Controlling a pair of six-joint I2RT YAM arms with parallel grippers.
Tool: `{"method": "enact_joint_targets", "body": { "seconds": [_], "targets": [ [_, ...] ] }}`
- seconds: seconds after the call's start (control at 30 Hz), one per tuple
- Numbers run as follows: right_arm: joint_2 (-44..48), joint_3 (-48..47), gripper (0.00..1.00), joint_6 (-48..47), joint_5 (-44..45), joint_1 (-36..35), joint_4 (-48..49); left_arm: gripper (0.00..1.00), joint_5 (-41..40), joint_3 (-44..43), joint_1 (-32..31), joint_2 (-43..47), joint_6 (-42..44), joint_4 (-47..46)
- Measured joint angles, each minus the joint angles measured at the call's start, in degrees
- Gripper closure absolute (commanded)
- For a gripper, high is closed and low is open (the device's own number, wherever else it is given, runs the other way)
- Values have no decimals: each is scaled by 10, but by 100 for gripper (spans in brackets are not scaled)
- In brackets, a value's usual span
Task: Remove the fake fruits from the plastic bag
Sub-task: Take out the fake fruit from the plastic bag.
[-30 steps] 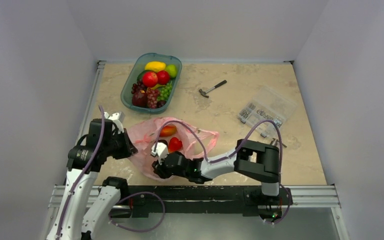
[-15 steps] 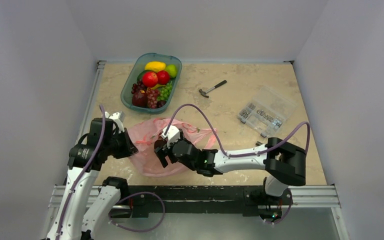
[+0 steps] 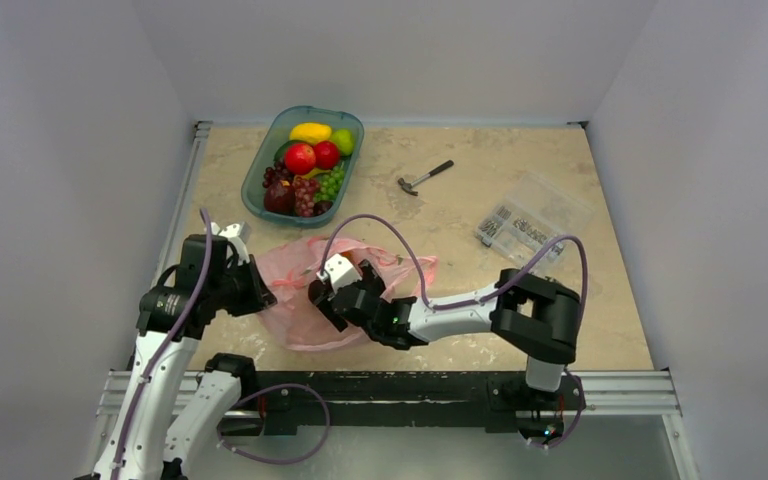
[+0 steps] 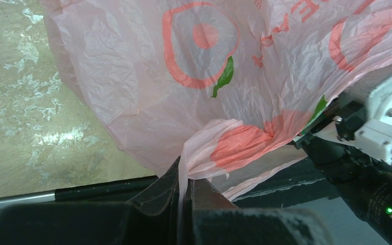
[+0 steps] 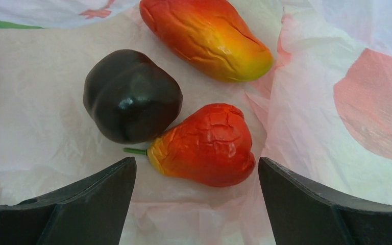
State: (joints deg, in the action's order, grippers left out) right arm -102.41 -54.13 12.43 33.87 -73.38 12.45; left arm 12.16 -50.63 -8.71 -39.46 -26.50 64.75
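The pink plastic bag (image 3: 295,310) lies crumpled on the table in front of the arms. My left gripper (image 4: 186,179) is shut on a pinched fold of the bag's edge (image 4: 194,153) and holds it up at the bag's left side (image 3: 260,288). My right gripper (image 3: 337,292) reaches into the bag's mouth, open and holding nothing. In the right wrist view its fingers (image 5: 196,166) straddle a red-orange fake fruit (image 5: 204,145) with a green stem. A dark purple fruit (image 5: 130,97) lies touching it at the left. A longer orange-yellow fruit (image 5: 206,38) lies beyond, on the bag film (image 5: 316,102).
A teal tray (image 3: 256,172) full of fake fruits stands at the back left. A small hammer (image 3: 423,178) lies at the back centre. A clear plastic box of small parts (image 3: 532,222) sits at the right. Grey walls close in both sides.
My right gripper has opened wide and pushed forward and up into the bag's mouth, over the fruits. The left gripper has kept its hold on the bag without moving.
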Motion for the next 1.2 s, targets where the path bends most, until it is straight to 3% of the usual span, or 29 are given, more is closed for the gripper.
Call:
{"method": "enact_joint_targets", "body": {
  "seconds": [0.1,0.23,0.57,0.73,1.07,1.2],
  "targets": [
    [-23,-15,6,-9,3,0,0,100,0,0,0,2,-1,0],
    [-54,-37,9,-14,7,1,1,100,0,3,0,7,-1,0],
    [-70,-49,59,-12,2,3,16,100,0,4,0,9,-1,0],
    [-68,-58,78,-12,-5,4,24,100,0,4,0,9,-1,0],
    [-31,-43,100,-14,-31,4,21,100,0,4,0,8,-1,0],
    [-11,-38,100,-11,-36,4,26,100,0,4,0,8,-1,-1]
  ]
}}
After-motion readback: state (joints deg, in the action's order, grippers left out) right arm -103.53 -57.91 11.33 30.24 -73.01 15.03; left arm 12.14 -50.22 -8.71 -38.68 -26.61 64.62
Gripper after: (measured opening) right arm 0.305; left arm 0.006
